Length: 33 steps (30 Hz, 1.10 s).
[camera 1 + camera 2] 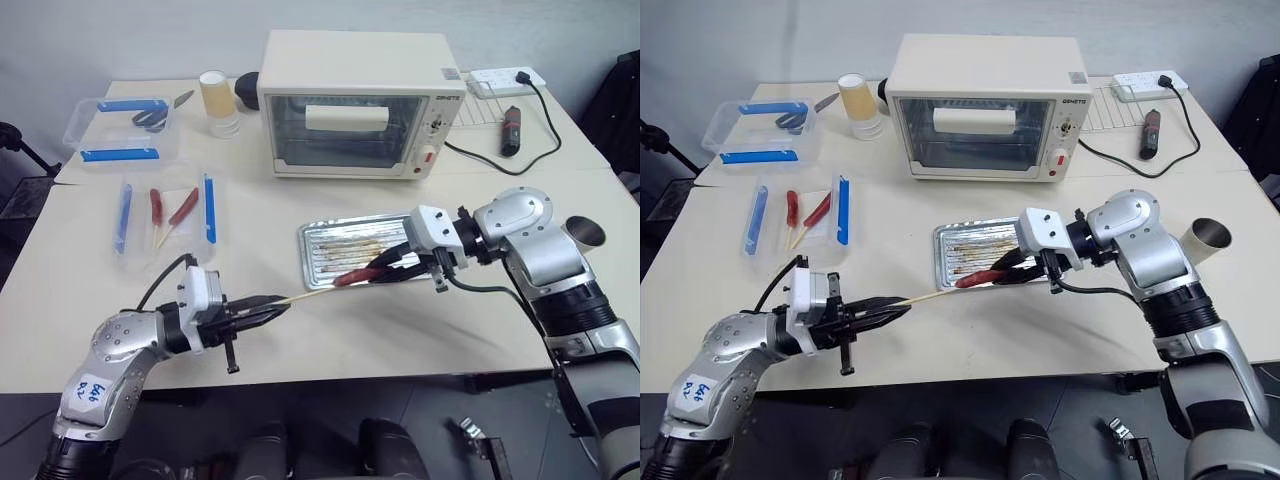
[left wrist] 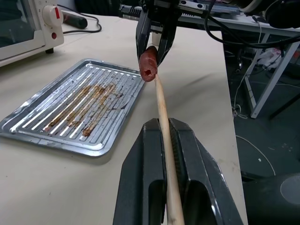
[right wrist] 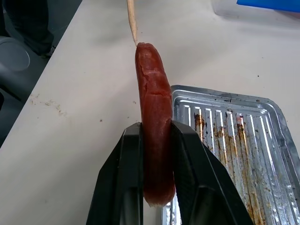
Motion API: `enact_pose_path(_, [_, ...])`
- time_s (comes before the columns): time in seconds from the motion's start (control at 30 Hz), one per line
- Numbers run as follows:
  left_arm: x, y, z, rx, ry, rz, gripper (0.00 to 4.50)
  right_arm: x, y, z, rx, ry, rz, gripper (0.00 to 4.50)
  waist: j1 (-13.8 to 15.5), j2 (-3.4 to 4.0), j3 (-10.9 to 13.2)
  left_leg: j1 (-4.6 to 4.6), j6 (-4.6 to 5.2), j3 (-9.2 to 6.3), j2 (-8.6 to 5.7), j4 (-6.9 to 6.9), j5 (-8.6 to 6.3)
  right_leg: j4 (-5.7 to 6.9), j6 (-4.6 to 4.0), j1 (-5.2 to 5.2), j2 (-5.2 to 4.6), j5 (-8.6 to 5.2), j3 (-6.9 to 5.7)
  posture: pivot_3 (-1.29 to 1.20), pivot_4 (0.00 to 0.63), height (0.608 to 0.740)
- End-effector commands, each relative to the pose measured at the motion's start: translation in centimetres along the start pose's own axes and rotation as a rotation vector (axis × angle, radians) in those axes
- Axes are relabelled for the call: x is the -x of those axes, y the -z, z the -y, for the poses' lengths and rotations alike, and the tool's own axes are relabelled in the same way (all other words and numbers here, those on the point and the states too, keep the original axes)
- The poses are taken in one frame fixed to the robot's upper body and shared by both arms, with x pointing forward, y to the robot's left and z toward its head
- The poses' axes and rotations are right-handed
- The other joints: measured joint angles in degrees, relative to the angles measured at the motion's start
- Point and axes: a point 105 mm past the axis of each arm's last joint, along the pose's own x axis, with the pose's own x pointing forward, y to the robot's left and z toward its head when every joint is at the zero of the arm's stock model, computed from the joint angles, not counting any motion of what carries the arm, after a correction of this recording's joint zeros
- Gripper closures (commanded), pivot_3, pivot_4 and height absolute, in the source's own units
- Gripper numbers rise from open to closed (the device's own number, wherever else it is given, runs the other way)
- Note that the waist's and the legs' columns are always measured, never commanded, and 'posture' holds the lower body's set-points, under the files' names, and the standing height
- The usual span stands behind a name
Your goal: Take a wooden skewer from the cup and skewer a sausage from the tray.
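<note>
My left gripper [image 1: 279, 308] is shut on the wooden skewer [image 1: 311, 294], a pale stick held level and pointing right. Its tip meets the near end of the reddish-brown sausage [image 1: 354, 276]. My right gripper [image 1: 384, 268] is shut on the sausage and holds it over the near edge of the silver tray [image 1: 318, 240]. In the left wrist view the skewer [image 2: 161, 108] runs out between the black fingers to the sausage's end [image 2: 148, 69]. In the right wrist view the sausage [image 3: 153, 103] sits between the fingers with the skewer tip [image 3: 133, 23] at its far end. The silver metal cup [image 1: 583, 235] stands at the right, behind my right arm.
A cream toaster oven [image 1: 355, 105] stands at the back. To the left are a clear box with blue clips [image 1: 120, 128], an open box holding red sausages on sticks [image 1: 165, 215] and a stack of paper cups [image 1: 218, 103]. A power strip [image 1: 505, 80] lies back right.
</note>
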Motion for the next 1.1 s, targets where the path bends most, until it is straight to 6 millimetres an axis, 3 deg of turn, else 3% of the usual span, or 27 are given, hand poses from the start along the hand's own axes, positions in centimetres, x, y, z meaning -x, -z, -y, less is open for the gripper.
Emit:
enact_pose_path(0.03, [-0.19,-0.44,0.11,-0.016,0.012,0.017,4.50,0.46,-0.49,-0.61,0.017,-0.045,0.007,3.69,0.0,0.00,0.0,0.00,0.00,0.00,0.00,0.00,0.00,0.00,0.00,0.00,0.00,0.00,0.00,0.00,0.150,0.740])
enact_pose_path(0.53, [0.59,-0.02,-0.11,-0.009,-0.006,0.003,4.50,1.23,0.14,-0.49,0.004,-0.031,-0.008,3.69,0.0,-0.01,0.0,0.00,0.00,0.01,-0.01,0.02,0.00,0.00,0.00,0.00,0.00,0.00,0.00,0.00,0.150,0.740])
enact_pose_path(1.1, [0.20,0.12,-0.24,-0.012,-0.004,0.015,4.50,0.63,0.31,-0.97,-0.001,-0.056,-0.012,3.69,0.1,-0.01,0.0,0.00,0.00,0.01,-0.01,0.02,0.00,0.00,0.00,0.00,0.00,0.00,0.00,0.00,0.150,0.740])
